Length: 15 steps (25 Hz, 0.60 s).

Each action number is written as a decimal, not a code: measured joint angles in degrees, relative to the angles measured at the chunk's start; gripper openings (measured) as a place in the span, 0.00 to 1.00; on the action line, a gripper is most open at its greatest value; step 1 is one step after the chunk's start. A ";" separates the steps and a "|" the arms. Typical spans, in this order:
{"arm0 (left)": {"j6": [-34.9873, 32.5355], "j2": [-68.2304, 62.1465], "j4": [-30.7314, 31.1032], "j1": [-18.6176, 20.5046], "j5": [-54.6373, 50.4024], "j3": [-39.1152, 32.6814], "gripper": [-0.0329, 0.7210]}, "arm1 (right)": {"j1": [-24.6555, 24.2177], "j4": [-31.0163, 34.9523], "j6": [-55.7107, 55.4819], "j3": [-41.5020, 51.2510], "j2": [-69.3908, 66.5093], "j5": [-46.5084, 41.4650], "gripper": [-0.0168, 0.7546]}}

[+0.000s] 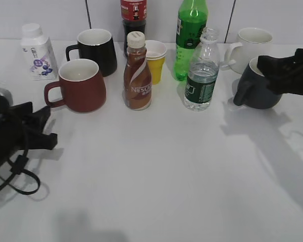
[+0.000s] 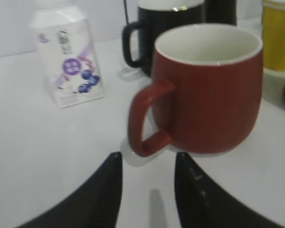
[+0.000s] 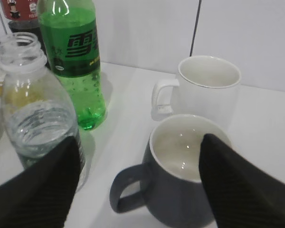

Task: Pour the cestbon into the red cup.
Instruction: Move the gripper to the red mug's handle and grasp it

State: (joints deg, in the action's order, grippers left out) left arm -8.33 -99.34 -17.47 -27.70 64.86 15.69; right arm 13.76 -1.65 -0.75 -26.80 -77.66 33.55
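Note:
The cestbon (image 1: 201, 75) is a clear uncapped water bottle with a dark green label, standing right of centre and partly filled. It shows at the left of the right wrist view (image 3: 33, 114). The red cup (image 1: 81, 85) stands upright and empty at the left, handle pointing left. It shows at the upper right of the left wrist view (image 2: 213, 95). My left gripper (image 1: 49, 126) is open and empty, just short of the cup's handle (image 2: 148, 159). My right gripper (image 1: 265, 70) is open wide and empty, right of the cestbon, over a dark grey mug (image 3: 140, 142).
A brown Nescafe bottle (image 1: 137, 73) and a yellow paper cup (image 1: 155, 60) stand between the cup and the cestbon, and a black mug stands just behind the red cup. A green soda bottle (image 1: 191, 35), a white mug (image 1: 252, 45), the dark grey mug (image 1: 260, 88) and a white milk bottle (image 1: 38, 53) are nearby.

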 joint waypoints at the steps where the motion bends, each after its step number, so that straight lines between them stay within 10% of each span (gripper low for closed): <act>1: 0.00 -1.78 0.15 0.00 1.55 0.73 0.45 | 0.00 0.00 -0.05 -0.28 -1.01 0.62 0.78; 15: 0.00 -7.77 -4.75 1.08 2.80 7.43 0.48 | 0.00 -0.94 -1.75 -0.58 -4.23 5.83 0.78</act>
State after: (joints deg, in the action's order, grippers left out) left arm -8.33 -107.11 -22.22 -26.63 67.66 23.12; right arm 13.76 -2.58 -2.50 -27.38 -81.89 39.38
